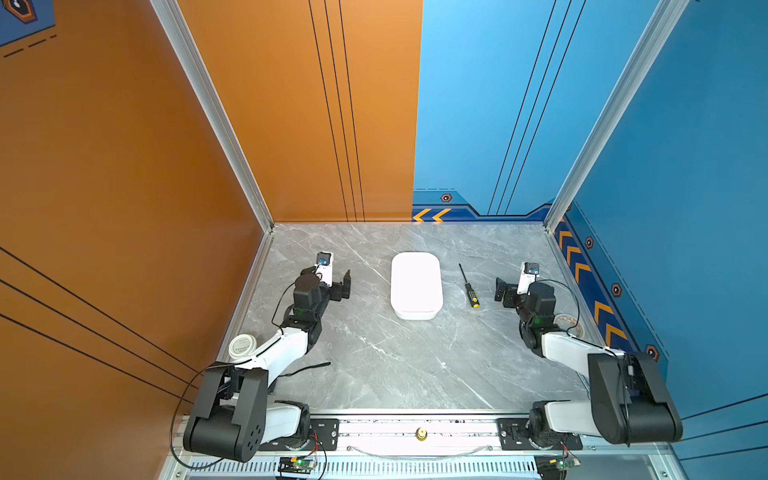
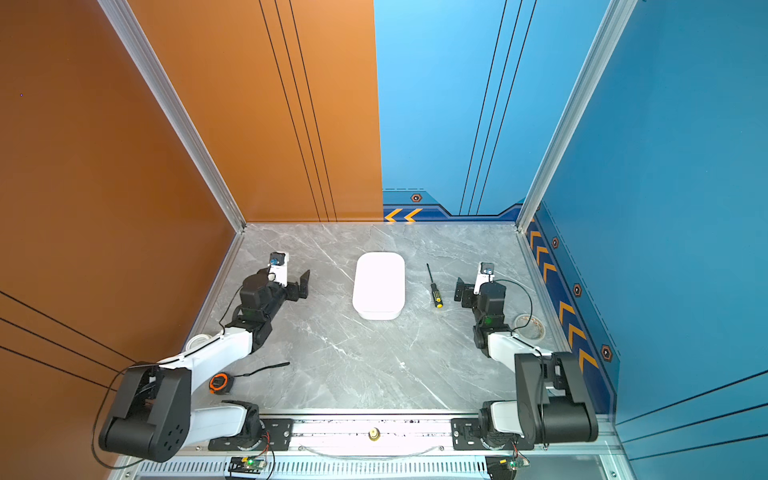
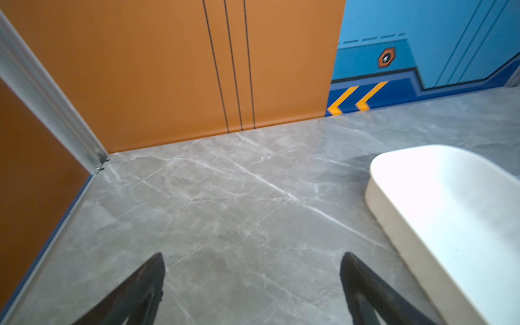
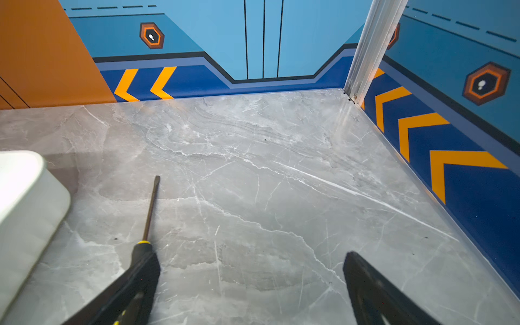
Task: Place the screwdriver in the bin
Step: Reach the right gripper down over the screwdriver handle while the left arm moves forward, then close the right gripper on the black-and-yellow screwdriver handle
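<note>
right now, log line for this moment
screwdriver: on table, outside bin | bin: empty | left gripper: open, empty | right gripper: open, beside screwdriver

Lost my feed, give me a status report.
Left gripper open, empty. Right gripper open, empty. Screwdriver flat on table between bin and right gripper. Nothing blocking the way.
</note>
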You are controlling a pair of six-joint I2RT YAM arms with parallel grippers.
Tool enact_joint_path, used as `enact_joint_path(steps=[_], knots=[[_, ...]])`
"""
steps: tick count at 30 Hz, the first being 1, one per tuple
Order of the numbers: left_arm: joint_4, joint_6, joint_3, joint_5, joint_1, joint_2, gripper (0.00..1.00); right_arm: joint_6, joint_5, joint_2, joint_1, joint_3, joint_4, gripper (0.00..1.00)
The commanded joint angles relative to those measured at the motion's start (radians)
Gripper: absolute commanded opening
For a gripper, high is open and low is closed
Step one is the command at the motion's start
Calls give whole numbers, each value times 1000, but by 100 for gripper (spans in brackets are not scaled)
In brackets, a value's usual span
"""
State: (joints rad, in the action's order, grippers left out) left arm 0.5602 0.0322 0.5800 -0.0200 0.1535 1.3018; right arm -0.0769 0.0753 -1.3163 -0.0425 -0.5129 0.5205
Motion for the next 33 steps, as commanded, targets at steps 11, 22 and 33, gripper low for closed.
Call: enact_joint_path(steps=[11,22,33], knots=[[-129,-324,219,-388,33,325,98,-107,-231,-255,-128,-565,-878,91],[-192,-356,266,-487,73,379,98,-116,-200,-490,-177,-668,-966,81],[-199,-364,272,-503,89,412,98,-120,-137,-565,-197,-700,-978,70]])
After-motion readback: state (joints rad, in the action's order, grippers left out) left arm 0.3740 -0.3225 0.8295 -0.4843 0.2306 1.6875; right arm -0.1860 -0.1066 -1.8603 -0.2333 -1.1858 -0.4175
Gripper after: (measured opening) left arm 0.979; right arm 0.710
